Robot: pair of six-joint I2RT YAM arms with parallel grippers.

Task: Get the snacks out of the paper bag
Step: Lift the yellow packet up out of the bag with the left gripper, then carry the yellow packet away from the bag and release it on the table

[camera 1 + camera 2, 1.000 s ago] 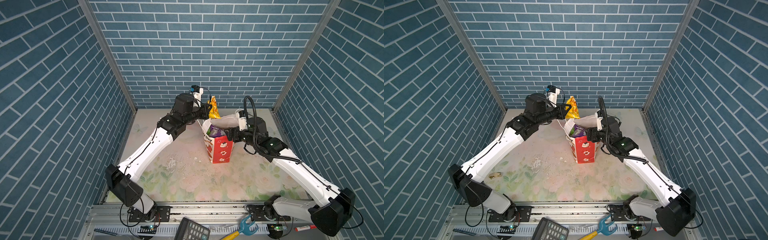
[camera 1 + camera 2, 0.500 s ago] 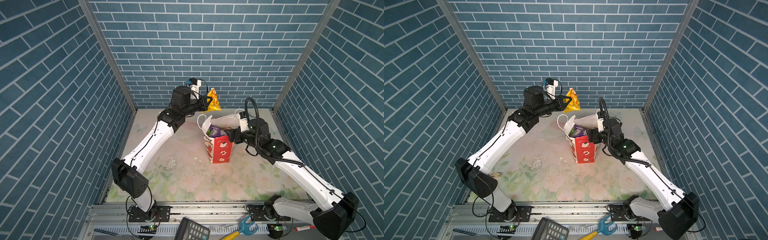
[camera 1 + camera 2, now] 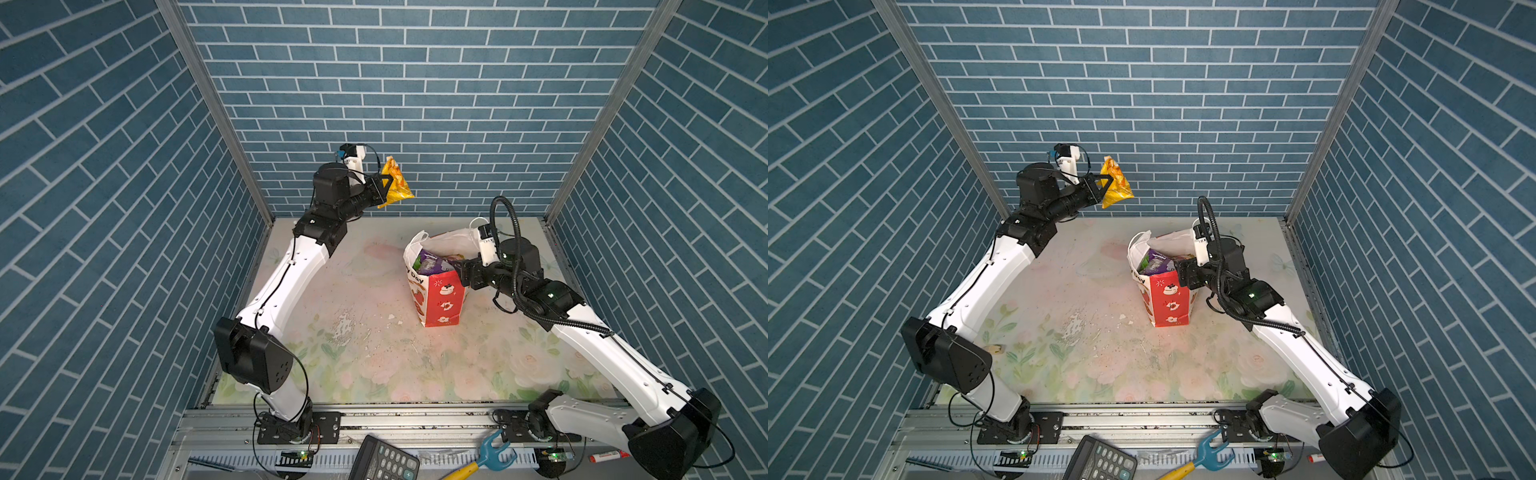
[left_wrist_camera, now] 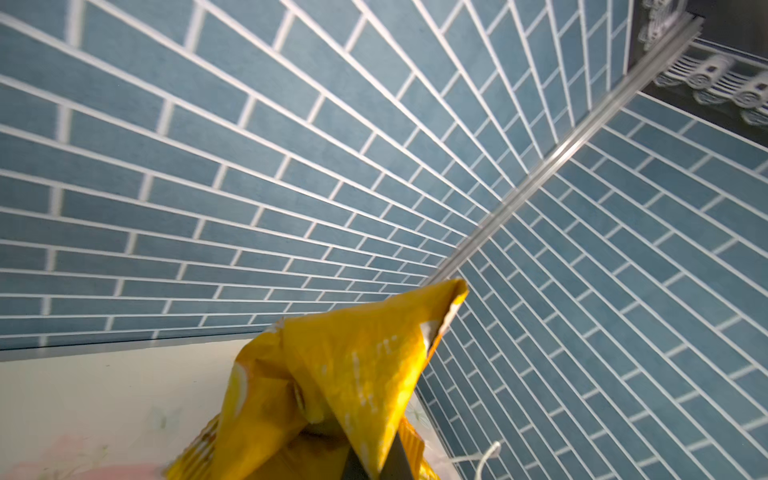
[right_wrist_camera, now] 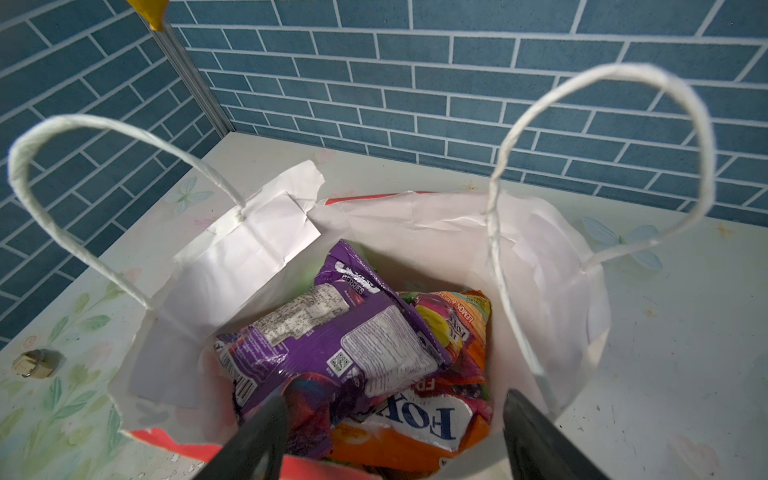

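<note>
On the left, the left gripper [image 3: 383, 188] is pinching a yellow packet [image 3: 397, 183] high in the air, well above the bench [image 3: 353, 332], so that snack is out. Further right, the paper bag [image 3: 438, 299] stands upright with a purple packet [image 5: 332, 345] and an orange packet [image 5: 415, 436] inside. The right gripper [image 5: 395, 405] hangs at its open top, spread wide, likely ready for the next one.
</note>
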